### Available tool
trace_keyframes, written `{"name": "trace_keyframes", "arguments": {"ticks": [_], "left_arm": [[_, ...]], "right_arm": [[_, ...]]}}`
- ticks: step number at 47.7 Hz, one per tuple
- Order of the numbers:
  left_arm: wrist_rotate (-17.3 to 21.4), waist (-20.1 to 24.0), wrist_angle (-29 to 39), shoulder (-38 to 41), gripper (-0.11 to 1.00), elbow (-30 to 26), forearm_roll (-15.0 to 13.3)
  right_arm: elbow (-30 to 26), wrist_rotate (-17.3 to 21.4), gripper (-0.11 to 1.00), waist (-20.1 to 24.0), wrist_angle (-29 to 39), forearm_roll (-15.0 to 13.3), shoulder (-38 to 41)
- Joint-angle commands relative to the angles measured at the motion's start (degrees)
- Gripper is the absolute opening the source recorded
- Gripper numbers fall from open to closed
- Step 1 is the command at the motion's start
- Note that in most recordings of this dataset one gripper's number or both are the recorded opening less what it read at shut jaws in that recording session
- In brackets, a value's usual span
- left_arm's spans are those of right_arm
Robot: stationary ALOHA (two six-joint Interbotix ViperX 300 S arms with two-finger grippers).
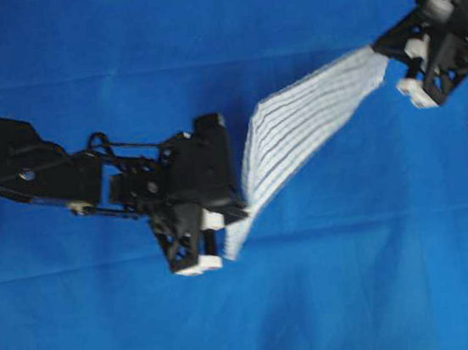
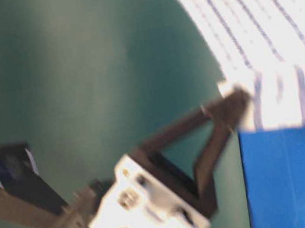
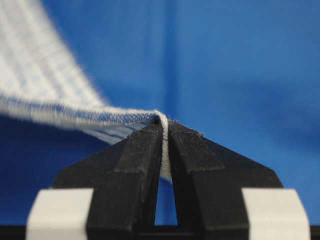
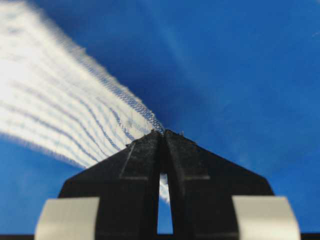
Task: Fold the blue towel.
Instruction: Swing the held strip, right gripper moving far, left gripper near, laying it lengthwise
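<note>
Left wrist view: the left gripper [image 3: 165, 131] is seen pinched tight on a corner of the blue towel [image 3: 45, 75], white hem trapped between the black fingers [image 3: 142, 165]. The cloth is drawn away to the upper left, lifted clear of the blue bench covering [image 3: 240, 75] behind it.

Right wrist view: the right gripper [image 4: 163, 136] is likewise clamped on a towel edge, a sliver of cloth visible in the slit between the fingers. The striped weave fans out to the upper left, blurred.

Table-level view: one gripper [image 2: 235, 105] is seen at close range, tips closed on a towel corner; which arm it is cannot be told from this view alone. Towel hangs above the bench covering's edge.

Overhead view: the towel [image 1: 313, 122] is held as a slack band between the two grippers, well apart from one another. Left gripper [image 1: 232, 218] is noted near the middle of the bench; right gripper [image 1: 382, 47] at the far right corner. Both arms blurred.
</note>
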Motion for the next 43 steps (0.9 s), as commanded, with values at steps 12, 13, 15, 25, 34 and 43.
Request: {"name": "trace_keyframes", "arguments": {"ticks": [12,13,15,25,34,43], "left_arm": [[0.8,-2.1,-3.8,6.7,0.03,-12.8,0.1],[1.0,-2.1,-4.0,7.0,0.03,-13.4,0.1],[1.2,-2.2,-4.2,7.9,0.03,-14.8,0.1],[2.5,-2.8,-4.7,11.6,0.03,-20.1,0.1],[3.9,-2.8,-4.7,13.0,0.03,-22.4,0.1],[4.7,-2.4,-8.3,15.8,0.03,-25.3,0.1]], "right_arm": [[-6.2,-0.8,0.03,-7.7,-6.0,-3.0,7.3],[-6.5,-0.7,0.03,-8.1,-6.2,-3.1,7.7],[-7.2,-0.8,0.03,-8.8,-6.4,-3.5,8.3],[-10.5,-0.8,0.03,-10.9,-7.3,-5.3,11.8],[-11.1,-0.8,0.03,-11.1,-7.3,-5.4,12.6],[-8.8,-0.7,0.03,-11.6,-5.0,-5.6,9.1]]}}
